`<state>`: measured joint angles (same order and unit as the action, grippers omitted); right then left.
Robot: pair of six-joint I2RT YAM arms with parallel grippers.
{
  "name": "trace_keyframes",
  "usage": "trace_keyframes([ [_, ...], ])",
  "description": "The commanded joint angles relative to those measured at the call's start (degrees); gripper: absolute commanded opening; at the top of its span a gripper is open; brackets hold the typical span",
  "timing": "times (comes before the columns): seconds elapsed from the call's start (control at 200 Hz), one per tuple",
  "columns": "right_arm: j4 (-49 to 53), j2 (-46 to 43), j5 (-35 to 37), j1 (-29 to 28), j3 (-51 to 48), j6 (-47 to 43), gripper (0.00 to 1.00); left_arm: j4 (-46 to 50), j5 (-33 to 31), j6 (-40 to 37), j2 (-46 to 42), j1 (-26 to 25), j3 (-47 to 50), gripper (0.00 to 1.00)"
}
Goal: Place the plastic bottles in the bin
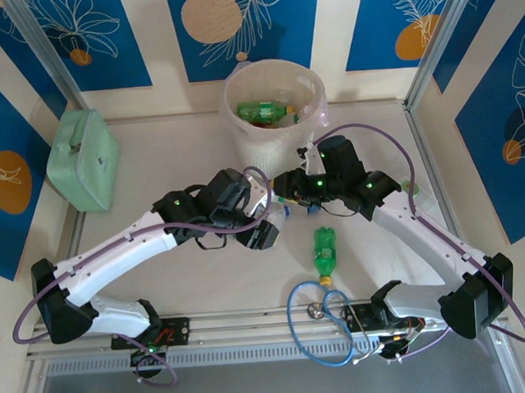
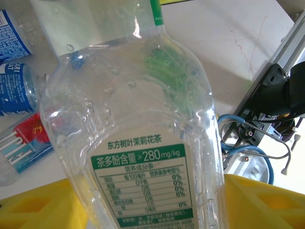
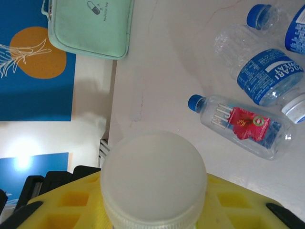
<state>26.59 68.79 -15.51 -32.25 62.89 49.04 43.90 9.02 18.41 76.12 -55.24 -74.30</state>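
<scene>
Your left hand (image 1: 273,221) is open around the clear green-labelled bottle (image 2: 138,119) while your right hand (image 1: 290,193) pinches what looks like its white cap (image 3: 153,176), likely a handover toward the bin (image 1: 253,142) just beyond, a green bottle (image 1: 324,251) waiting on the bench (image 1: 181,148)

Robot lab test cell.
White table (image 1: 205,279) walled by blue printed panels (image 1: 104,37) and aluminium posts (image 1: 439,37), mounting rail (image 1: 252,325) at its near edge.

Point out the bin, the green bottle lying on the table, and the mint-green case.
bin (image 1: 264,148), top external view, on its ribbed front wall.
green bottle (image 1: 324,253), top external view, on the middle of its body.
mint-green case (image 1: 84,160), top external view, on the centre of its lid.
</scene>
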Motion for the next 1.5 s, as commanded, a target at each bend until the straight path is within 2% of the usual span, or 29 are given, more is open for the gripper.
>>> trace_keyframes([
  [0.0,0.5,-0.5,0.2,-0.3,0.7,-0.3,0.33,-1.4,-0.4,0.8,-1.4,0.5,-0.1,0.87],
  [0.045,0.6,-0.8,0.5,-0.2,0.9,-0.2,0.33,-1.7,-1.7,1.4,-1.8,0.5,0.2,0.98],
  [0.065,0.7,-1.0,0.6,-0.2,1.0,-0.3,0.33,-1.8,-2.5,1.6,-2.1,0.5,0.3,1.0],
  [0.24,0.4,-1.9,0.0,2.8,4.0,0.8,0.33,-2.2,-6.8,4.2,-4.7,1.2,-0.9,1.0],
  [0.38,0.6,-0.6,0.6,7.1,11.2,0.9,0.33,-3.2,-13.3,7.9,-8.2,2.7,-1.7,1.0],
  [0.55,-2.4,1.5,0.8,12.6,17.8,3.3,0.33,-4.2,-16.9,10.3,-12.5,4.0,-1.8,1.0],
  [0.69,-3.3,4.8,4.8,14.5,24.8,4.2,0.33,-5.5,-19.7,13.0,-14.7,5.0,2.0,1.0],
  [0.905,-5.8,13.4,6.4,18.8,35.2,6.4,0.34,-5.4,-17.8,18.6,-13.3,8.0,5.5,1.0],
  [1.115,-5.5,22.5,4.4,21.9,44.5,7.5,0.33,-3.6,-14.7,18.9,-13.4,11.5,6.7,1.0],
  [1.376,-7.0,30.9,2.5,21.7,48.2,9.8,0.34,-3.8,-13.1,18.8,-13.9,12.7,9.6,1.0],
  [1.496,-3.5,36.0,0.1,20.7,53.9,8.3,0.41,-3.6,-13.1,18.1,-14.0,12.9,9.8,1.0],
])
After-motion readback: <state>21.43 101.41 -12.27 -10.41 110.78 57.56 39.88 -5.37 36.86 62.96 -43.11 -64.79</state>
